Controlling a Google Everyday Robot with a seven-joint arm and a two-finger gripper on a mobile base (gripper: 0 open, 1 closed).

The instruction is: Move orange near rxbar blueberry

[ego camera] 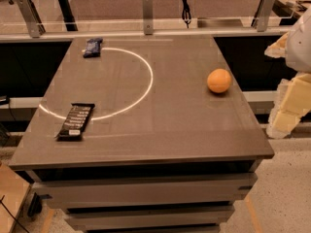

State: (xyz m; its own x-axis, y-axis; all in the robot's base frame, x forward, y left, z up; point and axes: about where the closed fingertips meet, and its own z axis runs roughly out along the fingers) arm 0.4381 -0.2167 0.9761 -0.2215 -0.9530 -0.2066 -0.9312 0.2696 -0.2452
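The orange sits on the counter's right side, far from the rxbar blueberry at back left. Smooth and round, it may roll; grab its middle. The gripper is off right; its fingers are apart.

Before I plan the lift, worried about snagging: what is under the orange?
The orange sits directly on the table. The spot it rests on is covered by the fruit itself. The pincer is beyond the table's right edge.
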